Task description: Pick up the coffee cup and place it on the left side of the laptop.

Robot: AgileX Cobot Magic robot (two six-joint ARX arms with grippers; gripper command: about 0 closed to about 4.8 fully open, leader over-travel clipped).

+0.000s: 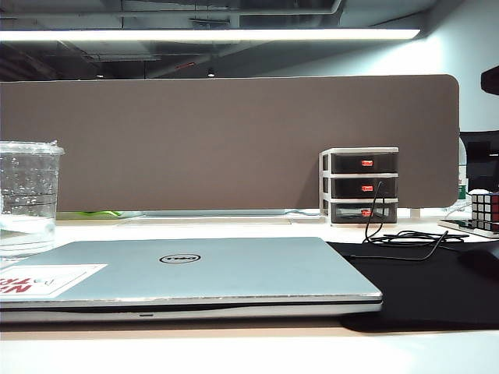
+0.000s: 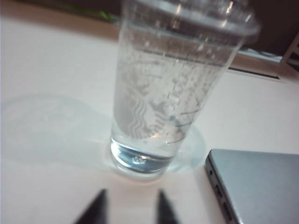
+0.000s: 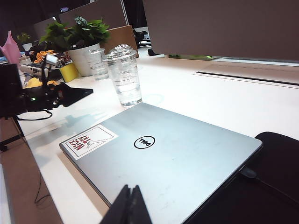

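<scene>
already the tall clear plastic coffee cup (image 2: 175,84) stands upright on the white counter (image 2: 51,60), long axis vertical, at the far left of the exterior frame, beside the wide silver-grey laptop (image 1: 226,273). left gripper (image 2: 129,205) fingers released, apart from it; right gripper (image 3: 128,205) fingers clenched, empty. placement looks done; only withdrawal remains.

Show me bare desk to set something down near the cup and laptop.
Free: white desk between laptop and grey divider. Crowded: plants behind the cup; drawers, cables and black mat at the laptop's other end.
</scene>
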